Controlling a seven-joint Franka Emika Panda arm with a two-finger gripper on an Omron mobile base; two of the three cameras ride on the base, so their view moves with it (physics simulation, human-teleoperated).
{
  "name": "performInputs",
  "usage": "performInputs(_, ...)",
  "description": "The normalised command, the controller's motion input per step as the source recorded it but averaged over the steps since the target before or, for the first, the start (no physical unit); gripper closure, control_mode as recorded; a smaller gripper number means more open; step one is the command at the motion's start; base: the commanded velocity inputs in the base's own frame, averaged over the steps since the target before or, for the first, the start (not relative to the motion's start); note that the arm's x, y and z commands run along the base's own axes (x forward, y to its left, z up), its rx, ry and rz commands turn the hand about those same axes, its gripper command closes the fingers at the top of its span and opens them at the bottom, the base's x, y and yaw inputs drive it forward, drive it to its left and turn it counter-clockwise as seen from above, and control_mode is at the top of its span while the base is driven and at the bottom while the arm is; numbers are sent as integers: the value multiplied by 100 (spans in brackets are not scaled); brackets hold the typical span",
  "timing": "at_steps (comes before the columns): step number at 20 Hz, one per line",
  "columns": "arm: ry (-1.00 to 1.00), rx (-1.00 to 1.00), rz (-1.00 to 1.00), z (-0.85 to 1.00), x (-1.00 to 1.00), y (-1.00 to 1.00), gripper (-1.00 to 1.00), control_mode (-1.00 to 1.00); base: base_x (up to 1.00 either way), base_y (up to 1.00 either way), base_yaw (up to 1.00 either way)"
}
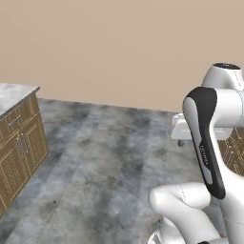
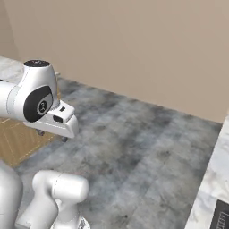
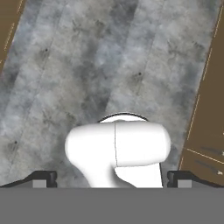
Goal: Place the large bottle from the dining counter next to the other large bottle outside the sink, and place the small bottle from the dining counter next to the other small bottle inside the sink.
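My gripper point(image 3: 111, 178) is open, its two dark fingertips point(image 3: 43, 177) far apart with nothing between them, and it points down at the grey floor point(image 3: 87, 65). From the base, the white hand point(image 2: 53, 135) hangs in mid-air over that floor, level with the arm's elbow point(image 1: 183, 127). The large bottle, the small bottle, the other bottles and the sink are out of view. A marble-topped counter point(image 1: 14, 93) over wood cabinets stands at the left. I cannot tell whether it is the dining counter.
A second white veined marble top point(image 2: 214, 174) runs along the right, with a dark object point(image 2: 222, 215) at its near end. Wood cabinet fronts point(image 3: 210, 109) flank the floor aisle. A plain beige wall point(image 1: 119, 47) closes the far side.
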Motion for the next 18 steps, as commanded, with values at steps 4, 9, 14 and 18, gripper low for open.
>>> performInputs(4, 0, 0, 0, 0, 0, 0, -100, 100, 33, 2, 55)
performInputs(9, 0, 0, 0, 0, 0, 0, -100, 100, 87, 16, 53)
performInputs(14, 0, 0, 0, 0, 0, 0, -100, 100, 100, 6, 39)
performInputs(18, 0, 0, 0, 0, 0, 0, -100, 100, 100, 4, 26)
